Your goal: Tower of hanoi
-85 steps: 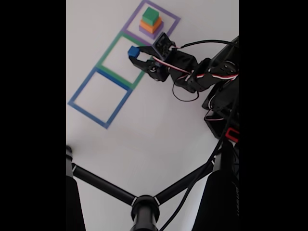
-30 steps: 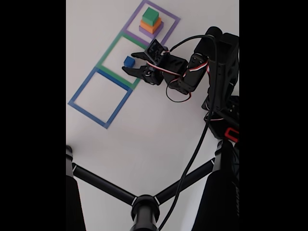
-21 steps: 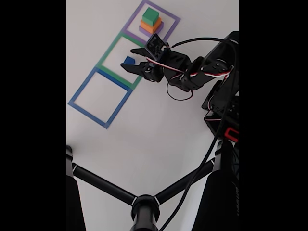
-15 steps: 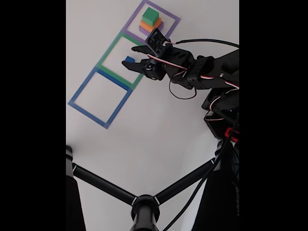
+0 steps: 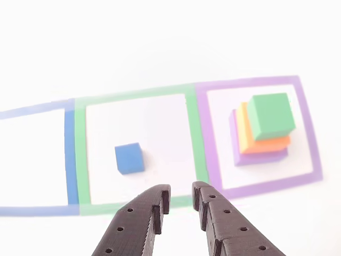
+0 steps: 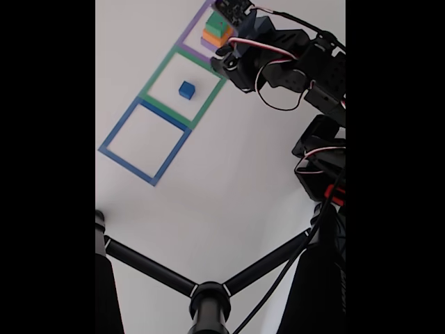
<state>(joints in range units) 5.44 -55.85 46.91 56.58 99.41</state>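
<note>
A small blue cube (image 5: 129, 158) (image 6: 186, 89) rests alone inside the green tape square (image 5: 80, 154) (image 6: 156, 75). Inside the purple tape square (image 5: 314, 149), a green block (image 5: 271, 115) (image 6: 216, 23) sits on an orange block (image 5: 264, 143) (image 6: 212, 37), which sits on a purple slab (image 5: 261, 157) (image 6: 206, 44). My gripper (image 5: 180, 193) (image 6: 221, 66) hovers over the border between the green and purple squares. It is on the near side of both squares, to the right of the blue cube in the other view. Its fingers are a narrow gap apart and hold nothing.
An empty blue tape square (image 6: 111, 136) (image 5: 69, 160) adjoins the green one on the far side from the stack. The arm's base and cables (image 6: 323, 174) stand at the right. Black stand legs (image 6: 208, 299) cross the bottom of the fixed view. The white table (image 6: 229, 181) lies between them.
The gripper let go of the blue cube in the green square. It then rose and swung toward the purple square and the stack, its fingers drawing closer together.
</note>
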